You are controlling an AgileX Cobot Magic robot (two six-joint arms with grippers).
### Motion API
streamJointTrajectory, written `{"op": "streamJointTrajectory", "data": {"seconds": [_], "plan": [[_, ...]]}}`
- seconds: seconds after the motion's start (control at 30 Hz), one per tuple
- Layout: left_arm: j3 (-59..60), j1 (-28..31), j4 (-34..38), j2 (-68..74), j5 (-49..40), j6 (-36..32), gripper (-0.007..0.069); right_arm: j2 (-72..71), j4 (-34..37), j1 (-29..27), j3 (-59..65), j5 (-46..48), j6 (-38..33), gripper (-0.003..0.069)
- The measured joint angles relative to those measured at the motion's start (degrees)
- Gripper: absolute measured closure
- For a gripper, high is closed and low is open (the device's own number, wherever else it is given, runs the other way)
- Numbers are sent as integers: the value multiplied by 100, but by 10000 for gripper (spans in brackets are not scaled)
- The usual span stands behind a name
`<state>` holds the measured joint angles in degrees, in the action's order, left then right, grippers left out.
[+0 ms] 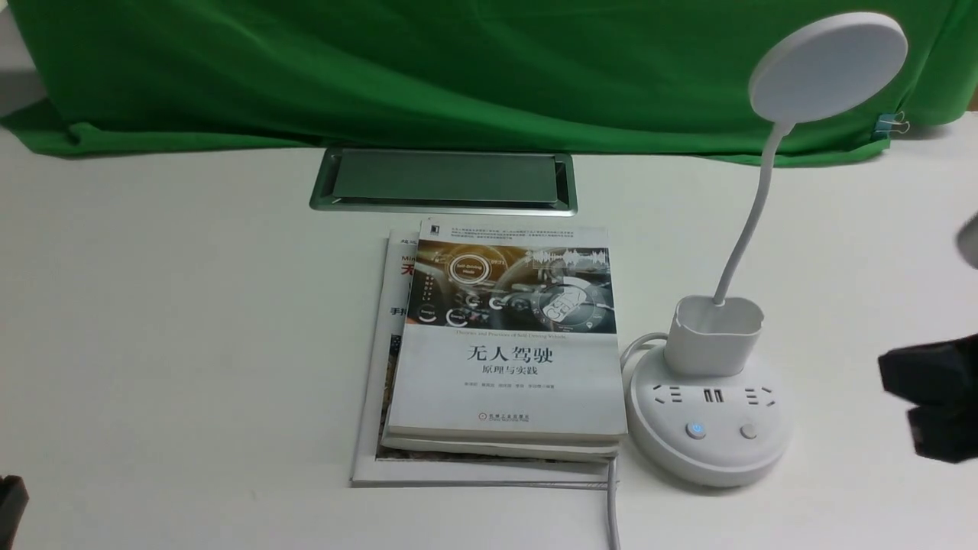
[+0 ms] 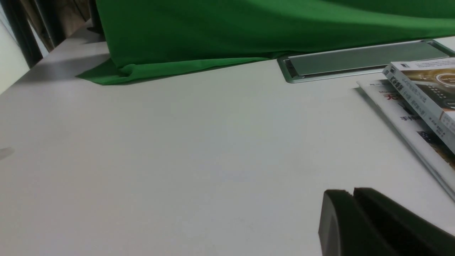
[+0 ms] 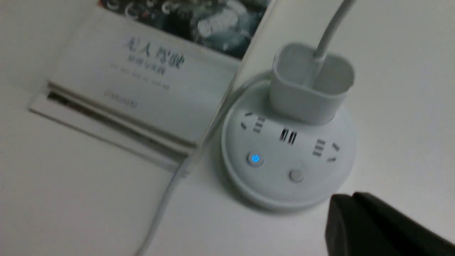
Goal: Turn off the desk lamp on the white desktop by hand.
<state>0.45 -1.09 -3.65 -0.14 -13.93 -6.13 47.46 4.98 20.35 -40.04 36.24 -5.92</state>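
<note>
Desk lamp in white (image 1: 714,412), with a flat round disc head, a thin bendy neck, an open cup holder and a round socket base, stands upright on the plain matte white desktop (image 1: 191,328), just right of the books in the front view. Its base has 2 round buttons: the left one (image 1: 695,430) glows blue, the right one (image 1: 749,431) is unlit. The disc's face looks pale grey-white.

Black right gripper (image 3: 350,195) hangs near the lamp's base, apart from it, its 2 fingertips together with nothing between them. The wrist view there is blurred. Black left gripper (image 2: 353,192) is also closed, holding nothing, well apart from the lamp; only a small dark piece of it shows at the front view's lower left corner.

Thick paperback with a car-dashboard picture on its white cover (image 1: 508,382) lies flat, partly covering a larger white book (image 1: 370,428). Pale grey cable (image 1: 612,504) runs from behind the lamp's base and shows again below the books. Rectangular grey metal cable hatch (image 1: 447,177) sits beyond them, in front of the draped green cloth (image 1: 458,69), which has a metal-handled binder clip (image 1: 892,124) at its right part.
</note>
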Motion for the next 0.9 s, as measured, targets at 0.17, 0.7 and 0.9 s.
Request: {"op": "streamJointTrajectory", "data": {"seconds": [0.17, 0.7, 0.9], "plan": [[0, 0, 0, 0, 0, 0, 605, -1215, 6, -709, 1258, -1042, -134, 620], [0, 0, 0, 0, 6, 0, 605, -4728, -21, -1368, 4044, -2212, -581, 624], [0, 0, 0, 0, 3, -8, 605, -4740, -33, -1368, 4044, -2146, -581, 624]]}}
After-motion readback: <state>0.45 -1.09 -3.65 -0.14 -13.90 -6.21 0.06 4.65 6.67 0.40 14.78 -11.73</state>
